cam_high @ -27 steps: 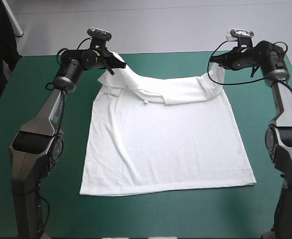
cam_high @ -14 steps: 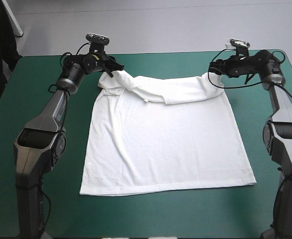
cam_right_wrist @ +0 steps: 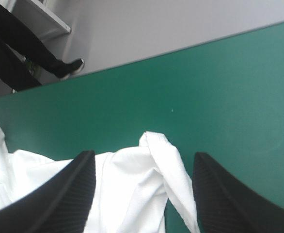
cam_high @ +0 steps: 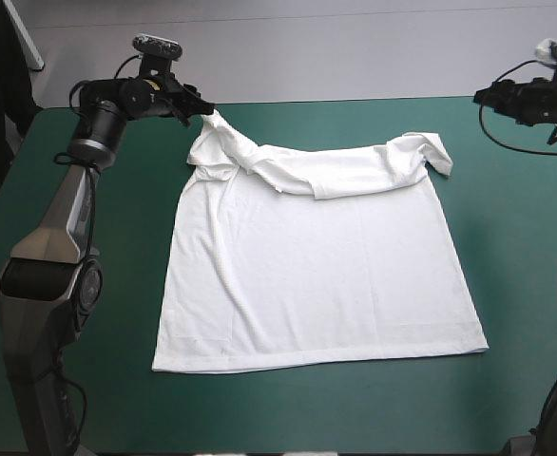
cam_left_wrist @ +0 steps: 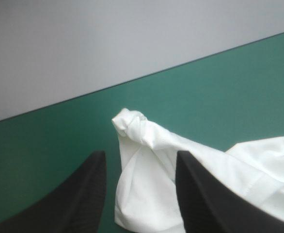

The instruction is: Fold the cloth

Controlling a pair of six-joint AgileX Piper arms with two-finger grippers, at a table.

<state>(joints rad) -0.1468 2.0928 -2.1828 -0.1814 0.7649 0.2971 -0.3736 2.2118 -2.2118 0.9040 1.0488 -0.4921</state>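
T-shirt (cam_high: 316, 275) is spread flat on the teal-green cover (cam_high: 69, 380), hem twd the near edge, w/ slight ripples along the left side. Farther up, the shoulder part is doubled back over the body in an uneven band (cam_high: 336, 176), lumpy rather than cleanly creased. At the band's far-left end a twisted sleeve tip (cam_left_wrist: 132, 124) is peaked up. At its far-right end the other sleeve (cam_high: 435, 152) is flopped outward past the side line.

Left gripper (cam_left_wrist: 141, 160) is held over the far-left corner, fingers apart, cloth lying loose well below them, nothing clamped. Right gripper (cam_right_wrist: 143, 160) is likewise spread wide w/ nothing held; in the high view it is seen well off to the shirt's right, near the table's far-right corner.

Risks, as judged:
- If another fold is made w/o the band being smoothed, the lumps are likely locked in & the bundle skewed.
- The raised twist could be snagged by a low-swept left finger, so the corner gets dragged.
- The loose right sleeve may be left sticking out.
- A regrasp from so far off may be mis-aimed, only one layer being caught.
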